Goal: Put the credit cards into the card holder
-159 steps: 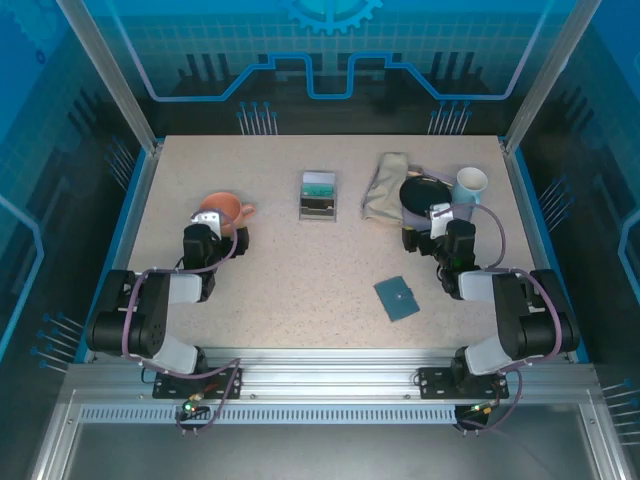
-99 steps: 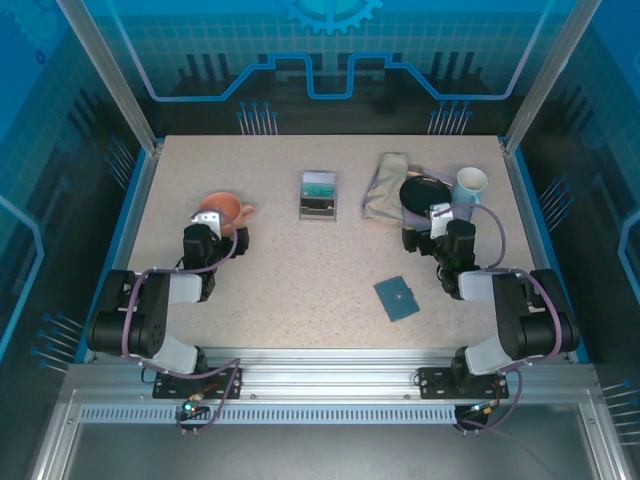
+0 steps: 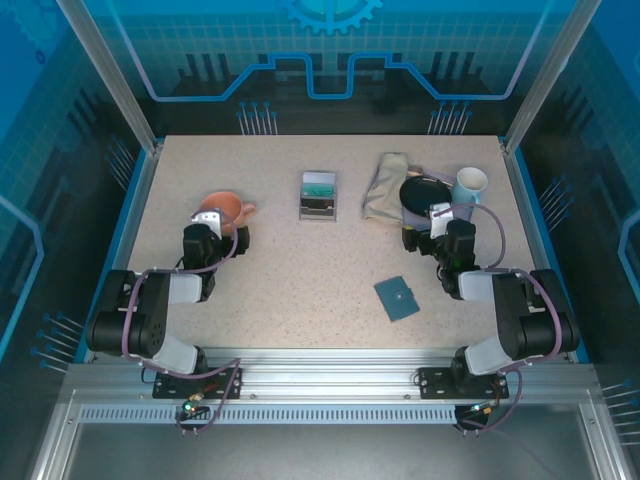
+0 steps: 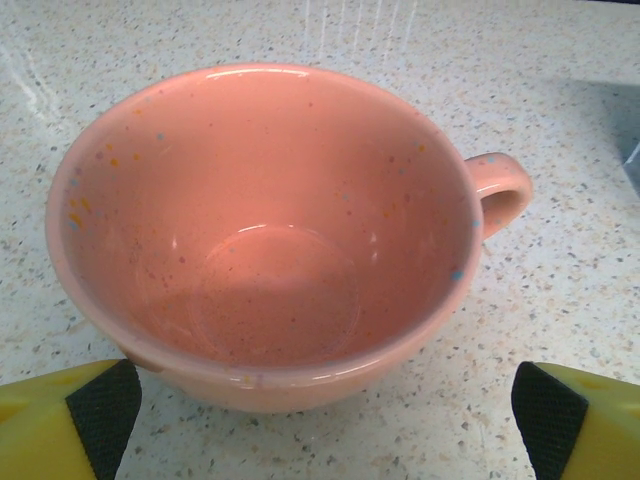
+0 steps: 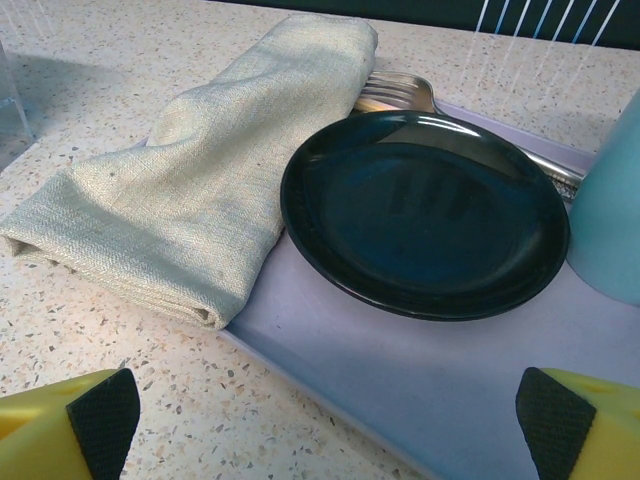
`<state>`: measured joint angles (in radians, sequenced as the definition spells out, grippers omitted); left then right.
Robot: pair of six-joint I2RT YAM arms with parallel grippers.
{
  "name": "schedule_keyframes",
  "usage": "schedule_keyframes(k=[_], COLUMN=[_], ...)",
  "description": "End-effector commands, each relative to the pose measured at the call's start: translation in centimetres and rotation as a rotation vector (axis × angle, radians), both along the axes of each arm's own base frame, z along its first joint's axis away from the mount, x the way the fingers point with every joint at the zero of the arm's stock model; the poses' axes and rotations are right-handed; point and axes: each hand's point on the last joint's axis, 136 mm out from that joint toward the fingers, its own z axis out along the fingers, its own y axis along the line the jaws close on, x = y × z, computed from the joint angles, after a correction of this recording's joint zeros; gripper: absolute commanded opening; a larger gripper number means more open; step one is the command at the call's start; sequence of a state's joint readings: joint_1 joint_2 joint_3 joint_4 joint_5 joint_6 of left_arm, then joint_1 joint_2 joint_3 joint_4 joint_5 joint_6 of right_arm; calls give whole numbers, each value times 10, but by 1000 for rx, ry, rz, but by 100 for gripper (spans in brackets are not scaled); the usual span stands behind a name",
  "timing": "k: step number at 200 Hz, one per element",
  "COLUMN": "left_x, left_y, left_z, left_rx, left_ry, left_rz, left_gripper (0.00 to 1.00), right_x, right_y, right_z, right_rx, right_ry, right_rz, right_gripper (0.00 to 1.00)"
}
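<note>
The slate-blue card holder [image 3: 398, 298] lies flat, snap dot up, on the speckled table [image 3: 300, 270], nearer the arms' bases than anything else on it. Just beyond it and to its right, the right gripper [image 5: 325, 415] sits low with its jaws spread wide and nothing between them. Its yellow fingers, tipped with black pads [image 5: 100, 410], frame a lavender mat [image 5: 420, 390].

Well to the card holder's left and a little beyond, the left gripper [image 4: 325, 415] is likewise wide open and empty. It faces a pink cup [image 4: 270, 230] that stands upright just ahead of the fingertips, its handle to the right in the wrist view.

Farther back, beyond the card holder and to its left and well apart from it, a small grey tray [image 3: 318, 218] holds the credit cards [image 3: 319, 185]. A teal-green card lies toward the tray's far end and a dark one toward its near end.

Almost straight beyond the card holder, a folded beige cloth [image 5: 190, 190] rests partly on the mat's left edge, just beside a black plate [image 5: 425, 210]. A fork [image 5: 400, 92] peeks out behind the plate, and a light-blue mug [image 3: 469, 184] stands just to the plate's right.
</note>
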<state>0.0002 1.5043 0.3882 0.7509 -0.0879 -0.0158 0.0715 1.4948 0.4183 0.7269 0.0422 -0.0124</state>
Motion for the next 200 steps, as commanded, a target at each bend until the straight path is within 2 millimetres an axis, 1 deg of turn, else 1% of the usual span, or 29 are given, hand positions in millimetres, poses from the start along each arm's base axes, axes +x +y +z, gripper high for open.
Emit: schedule_keyframes(k=[1, 11, 20, 26, 30, 33, 36, 41, 45, 47, 48, 51, 52, 60, 64, 66, 71, 76, 78, 82, 88, 95, 108, 116, 127, 142, 156, 174, 200], left_x=[0, -3, -5, -8, -10, -12, -14, -17, -19, -21, -21, -23, -24, -30, -34, -35, -40, -43, -46, -49, -51, -57, -65, -72, -80, -83, -86, -89, -93], left_y=[-12, -9, -5, 0, 3, 5, 5, 5, 4, 3, 2, 1, 1, 5, 9, 10, 16, 21, 22, 23, 21, 17, 11, 9, 0, -18, -32, -44, -60], left_z=[26, 35, 45, 46, 51, 52, 53, 58, 62, 63, 65, 69, 69, 79, 82, 83, 86, 89, 87, 90, 96, 98, 101, 102, 102, 105, 109, 112, 114], left_rx=[11, 8, -1, -18, -29, -39, -49, -62, -73, -77, -80, -88, -91, -127, -150, -164, -190, -221, -233, -252, -279, -316, -376, -415, -488, -596, -670, -753, -806], left_ry=[-108, -116, -106, -75, -73, -65, -59, -61, -68, -69, -75, -82, -81, -89, -78, -68, -48, -31, -11, 7, 27, 65, 108, 138, 169, 175, 173, 154, 183], left_rz=[-56, -40, -11, 26, 51, 65, 75, 79, 74, 71, 69, 65, 66, 105, 139, 156, 209, 258, 273, 288, 291, 296, 301, 316, 303, 235, 174, 123, 48], left_gripper=[99, 99, 99, 99, 99, 99, 99, 99, 99, 99, 99, 99, 99, 99, 99, 99, 99, 99, 99, 99, 99, 99, 99, 99, 99, 99, 99, 99, 99], right_x=[1, -1, -4, -6, -8, -11, -10, -14, -16, -19, -19, -23, -22, -28, -34, -36, -44, -49, -51, -54, -61, -70, -86, -96, -107, -120, -131, -145, -168], right_y=[4, 5, 6, 5, 4, 4, 3, -1, -2, -4, -5, -7, -7, -12, -15, -14, -15, -13, -10, -1, 13, 23, 30, 34, 42, 58, 58, 58, 61], right_z=[14, 18, 26, 29, 34, 33, 42, 41, 46, 43, 46, 45, 50, 57, 56, 59, 56, 57, 57, 57, 56, 53, 45, 41, 35, 32, 25, 14, -6], right_rx=[-18, -21, -28, -30, -30, -27, -21, -13, -5, 1, 5, 13, 20, 66, 88, 107, 139, 177, 195, 226, 268, 318, 393, 428, 478, 515, 477, 443, 393], right_ry=[-69, -75, -86, -65, -52, -23, -25, 37, 65, 100, 100, 136, 136, 198, 250, 264, 328, 374, 393, 427, 469, 512, 587, 630, 690, 750, 784, 822, 918], right_rz=[30, 32, 30, 21, 14, 9, -2, -27, -44, -58, -63, -80, -84, -150, -174, -182, -207, -220, -207, -165, -98, -62, -84, -82, -69, -8, -34, -61, -89], right_gripper=[100, 100, 100, 100, 100, 100, 100, 100, 100, 100, 100, 100, 100, 100, 100, 100, 100, 100, 100, 100, 100, 100, 97, 93, 87, 77, 71, 67, 59])
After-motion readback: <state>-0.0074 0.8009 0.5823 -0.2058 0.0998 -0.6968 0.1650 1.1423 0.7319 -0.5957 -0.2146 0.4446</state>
